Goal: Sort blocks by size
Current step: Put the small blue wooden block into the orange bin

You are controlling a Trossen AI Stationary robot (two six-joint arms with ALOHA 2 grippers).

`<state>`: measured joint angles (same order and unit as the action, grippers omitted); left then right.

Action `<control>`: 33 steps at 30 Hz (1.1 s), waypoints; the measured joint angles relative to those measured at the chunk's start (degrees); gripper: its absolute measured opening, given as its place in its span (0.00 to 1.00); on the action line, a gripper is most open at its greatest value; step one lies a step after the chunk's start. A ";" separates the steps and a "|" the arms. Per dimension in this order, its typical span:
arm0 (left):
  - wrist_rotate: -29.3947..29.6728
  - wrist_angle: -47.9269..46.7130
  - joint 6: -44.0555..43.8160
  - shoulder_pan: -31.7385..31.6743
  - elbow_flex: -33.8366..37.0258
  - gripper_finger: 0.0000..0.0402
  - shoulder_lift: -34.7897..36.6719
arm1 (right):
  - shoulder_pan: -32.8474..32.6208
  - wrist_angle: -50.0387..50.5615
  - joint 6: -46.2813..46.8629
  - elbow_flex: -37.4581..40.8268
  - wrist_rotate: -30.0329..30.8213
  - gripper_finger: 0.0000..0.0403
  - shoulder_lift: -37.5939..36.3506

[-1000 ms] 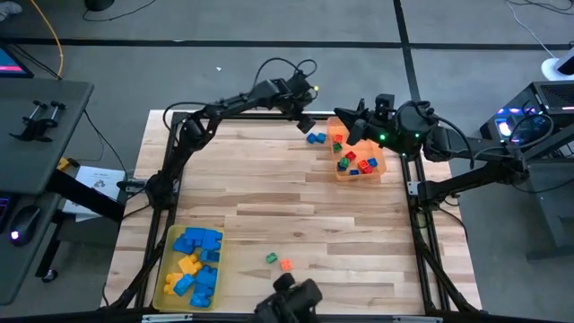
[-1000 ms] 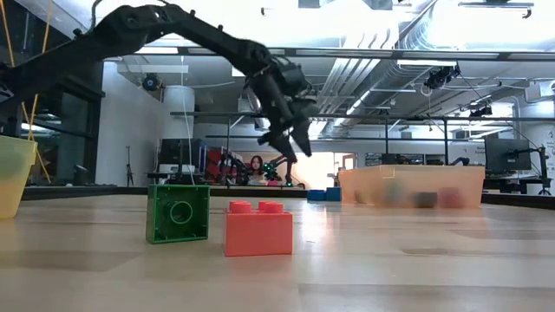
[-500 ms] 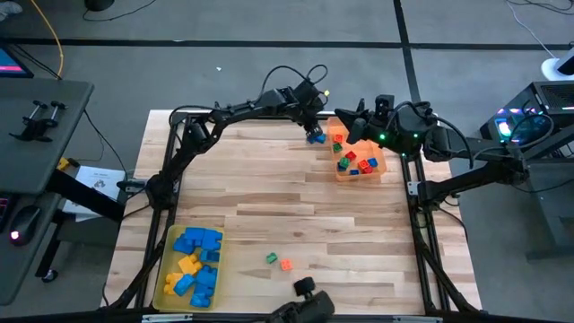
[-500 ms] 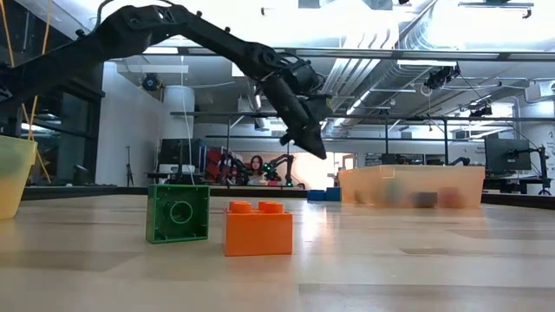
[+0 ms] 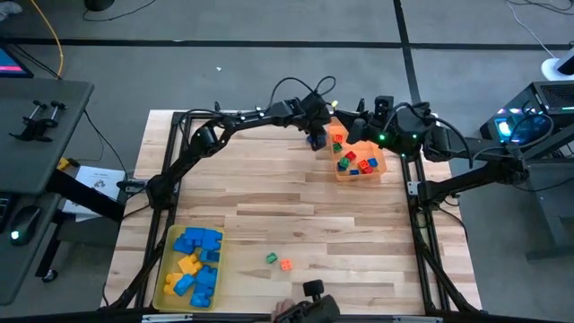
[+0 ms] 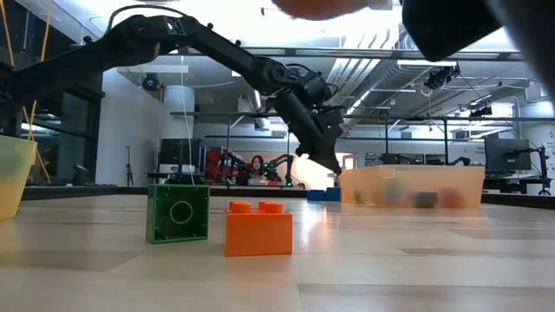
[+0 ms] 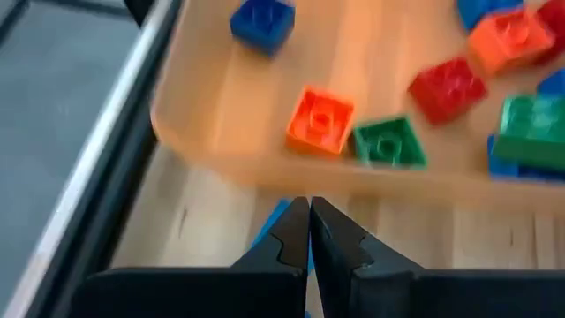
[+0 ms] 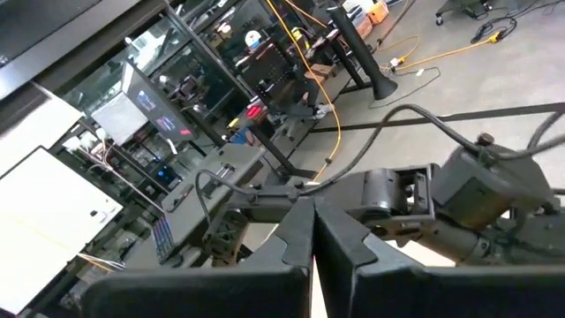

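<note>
My left gripper (image 5: 315, 133) is shut and points down, just above two blue blocks (image 5: 317, 141) that lie on the table against the left side of the orange tray (image 5: 380, 167). In the left wrist view a sliver of blue block (image 7: 274, 222) shows behind the shut fingers (image 7: 309, 216). In the low view the tip (image 6: 333, 170) hangs clear above the blue blocks (image 6: 321, 194). The tray holds several small red, green, orange and blue blocks (image 7: 320, 119). My right gripper (image 5: 346, 120) is shut over the tray's far left corner.
A yellow tray (image 5: 170, 260) at the near left holds larger blue and yellow blocks. A small green block (image 5: 272, 258) and an orange one (image 5: 286, 265) stand on the table near the front middle. A dark object (image 5: 310, 301) moves at the near edge.
My left gripper has shut, then gone toward the table's right edge and down, ending just over the blue blocks beside the orange tray. The dark object at the near edge has shifted a little to the right.
</note>
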<state>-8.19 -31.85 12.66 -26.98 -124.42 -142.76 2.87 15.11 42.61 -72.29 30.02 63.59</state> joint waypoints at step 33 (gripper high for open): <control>-0.56 -4.35 -4.88 -0.88 -1.44 0.00 -1.20 | -0.28 3.50 2.16 0.00 1.18 0.00 0.13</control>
<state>-8.75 -36.20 7.78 -27.86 -125.86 -143.96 2.59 18.62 44.77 -72.29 31.20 63.72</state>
